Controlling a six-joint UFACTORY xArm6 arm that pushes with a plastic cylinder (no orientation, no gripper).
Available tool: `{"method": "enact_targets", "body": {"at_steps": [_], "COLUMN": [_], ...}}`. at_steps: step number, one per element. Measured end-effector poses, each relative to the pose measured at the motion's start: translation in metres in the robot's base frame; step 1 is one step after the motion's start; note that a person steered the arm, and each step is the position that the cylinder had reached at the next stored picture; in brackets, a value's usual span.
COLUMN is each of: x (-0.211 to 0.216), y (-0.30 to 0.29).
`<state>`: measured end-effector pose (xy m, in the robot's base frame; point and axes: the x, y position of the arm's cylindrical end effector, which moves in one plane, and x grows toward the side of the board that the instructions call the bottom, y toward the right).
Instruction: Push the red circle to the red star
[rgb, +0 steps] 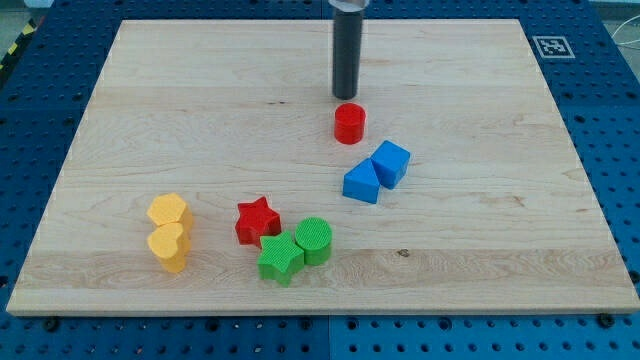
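Note:
The red circle (349, 123) stands on the wooden board a little above the middle. The red star (257, 220) lies lower down and to the left, beside the green blocks. My tip (345, 97) is at the end of the dark rod, just above the red circle in the view, very close to it or touching it. The circle lies between my tip and the lower part of the board.
A blue triangle (362, 183) and a blue cube (390, 162) sit just below and right of the red circle. A green star (280, 257) and a green circle (314, 240) touch the red star's lower right. A yellow hexagon (168, 211) and a yellow heart (169, 245) lie at lower left.

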<state>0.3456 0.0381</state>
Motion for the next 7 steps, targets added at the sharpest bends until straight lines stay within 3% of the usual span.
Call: {"method": "enact_targets", "body": {"at_steps": [2, 7], "x": [0.019, 0.115], "y": [0.023, 0.001]}}
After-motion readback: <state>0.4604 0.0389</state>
